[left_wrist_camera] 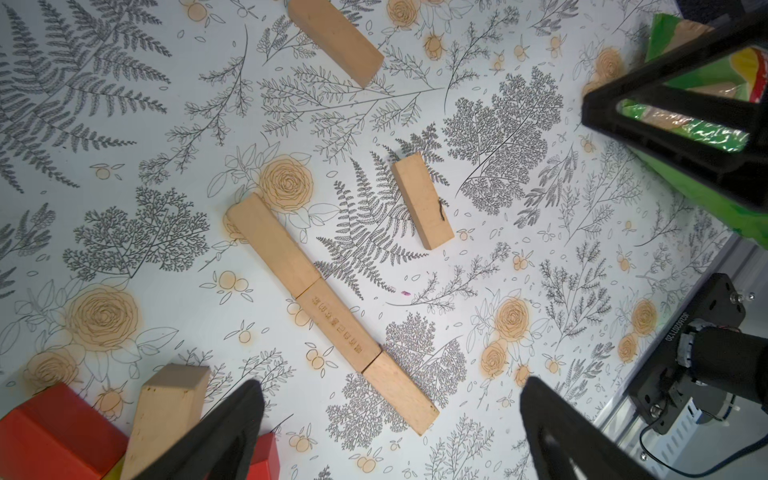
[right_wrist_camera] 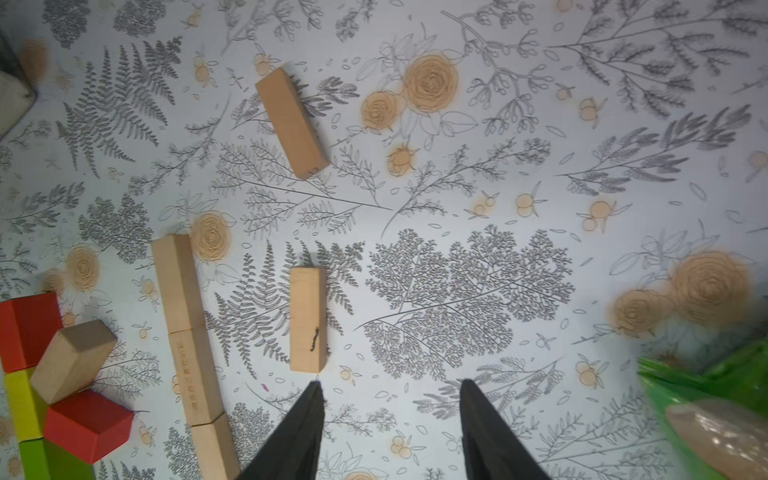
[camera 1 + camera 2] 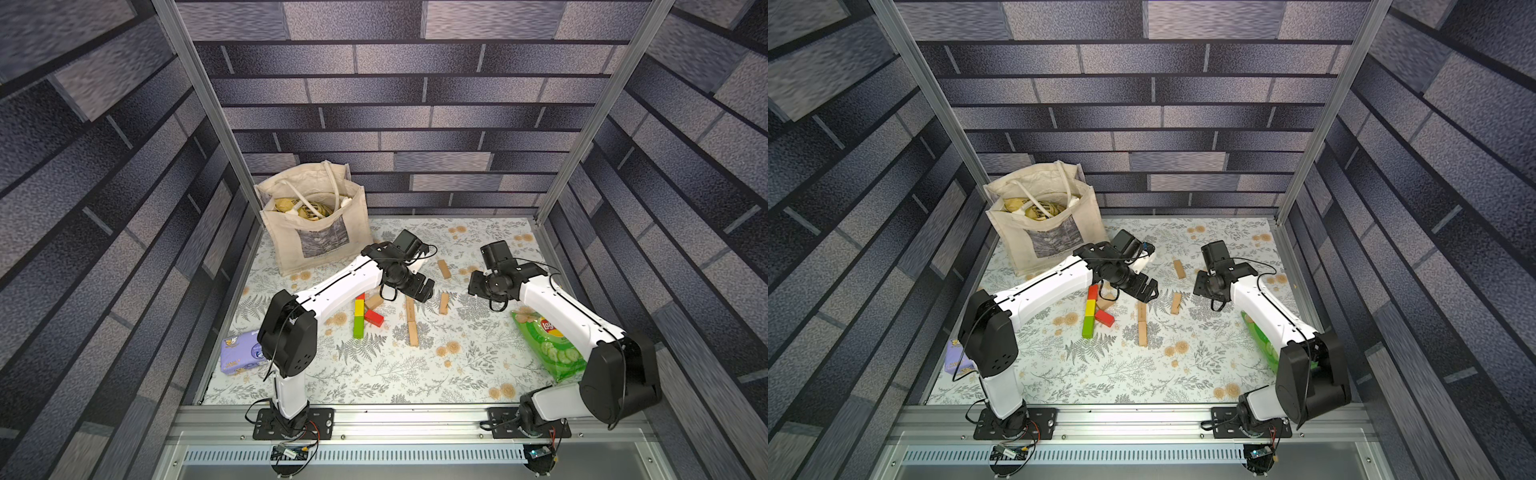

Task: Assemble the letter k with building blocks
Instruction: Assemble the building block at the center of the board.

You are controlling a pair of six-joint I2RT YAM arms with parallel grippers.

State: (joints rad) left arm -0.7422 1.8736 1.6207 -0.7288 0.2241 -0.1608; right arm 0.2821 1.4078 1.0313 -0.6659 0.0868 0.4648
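Observation:
Three plain wooden building blocks (image 3: 411,322) (image 1: 328,316) (image 2: 189,349) lie end to end in a straight line. To their left, red, yellow and green blocks (image 3: 359,316) (image 3: 1089,318) form another line. A loose red block (image 3: 373,318) and a tilted plain block (image 2: 72,359) rest against that coloured line. One single plain block (image 3: 444,303) (image 1: 422,205) (image 2: 307,320) lies right of the wooden line, and another (image 3: 444,269) (image 2: 291,122) lies farther back. My left gripper (image 3: 426,291) (image 1: 392,388) hovers open over the wooden line's far end. My right gripper (image 3: 476,284) (image 2: 391,383) is open and empty, beside the single block.
A cloth tote bag (image 3: 316,224) stands at the back left. A green crisp packet (image 3: 544,345) lies under my right arm, and a purple tissue pack (image 3: 241,353) sits by the left arm's base. Metal frame posts border the table.

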